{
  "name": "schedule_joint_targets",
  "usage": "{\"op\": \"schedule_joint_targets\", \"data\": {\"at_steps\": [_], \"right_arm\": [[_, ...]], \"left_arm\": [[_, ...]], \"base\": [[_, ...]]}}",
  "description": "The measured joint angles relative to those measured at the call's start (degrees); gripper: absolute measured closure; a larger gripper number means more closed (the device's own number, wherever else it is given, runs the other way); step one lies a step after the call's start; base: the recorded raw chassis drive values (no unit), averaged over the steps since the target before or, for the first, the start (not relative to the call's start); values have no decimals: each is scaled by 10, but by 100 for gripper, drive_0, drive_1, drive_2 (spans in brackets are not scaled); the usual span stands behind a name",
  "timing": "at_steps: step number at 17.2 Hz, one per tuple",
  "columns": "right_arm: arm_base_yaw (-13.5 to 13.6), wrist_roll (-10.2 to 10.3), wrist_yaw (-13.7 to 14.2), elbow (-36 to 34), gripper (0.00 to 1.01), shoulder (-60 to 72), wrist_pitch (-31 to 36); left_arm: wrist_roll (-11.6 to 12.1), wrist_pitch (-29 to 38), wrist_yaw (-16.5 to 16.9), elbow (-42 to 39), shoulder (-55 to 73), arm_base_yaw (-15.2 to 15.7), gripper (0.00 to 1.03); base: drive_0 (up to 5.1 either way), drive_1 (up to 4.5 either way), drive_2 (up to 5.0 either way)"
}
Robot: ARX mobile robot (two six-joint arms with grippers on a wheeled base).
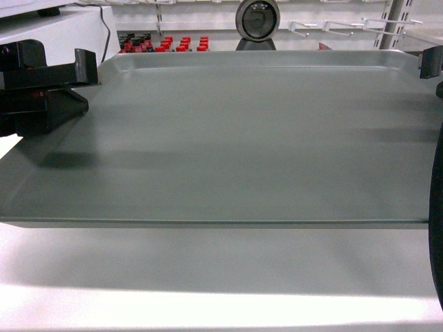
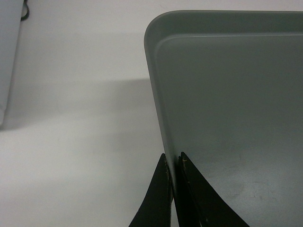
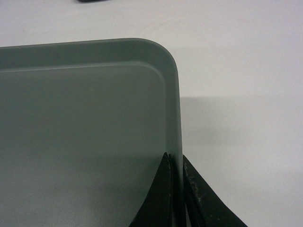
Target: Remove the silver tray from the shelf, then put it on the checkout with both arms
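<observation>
I hold the silver tray [image 1: 249, 138] level between my two arms, above the white desk [image 1: 208, 277], where its shadow falls. It is broad, dull grey, smooth, with rounded corners and a shallow raised rim. My left hand [image 2: 174, 163] is clamped on the tray's left rim, one finger [image 2: 158, 198] outside and one inside. My right hand [image 3: 176, 163] is pinched the same way on the right rim. Behind the tray stands the round grey scanner [image 1: 257, 21].

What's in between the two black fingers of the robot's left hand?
The side rim of the silver tray. The left wrist view shows the left gripper pinching it, one finger on either side.
</observation>
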Motion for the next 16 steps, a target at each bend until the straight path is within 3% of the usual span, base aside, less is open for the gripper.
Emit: {"op": "schedule_joint_targets", "data": {"at_steps": [4,16], "right_arm": [[0,0,-1,0,98,1,2],[0,0,-1,0,98,1,2]], "left_arm": [[0,-1,0,0,0,0,100],[0,-1,0,0,0,0,100]], "base": [[4,424,-415],[0,0,0]]}}
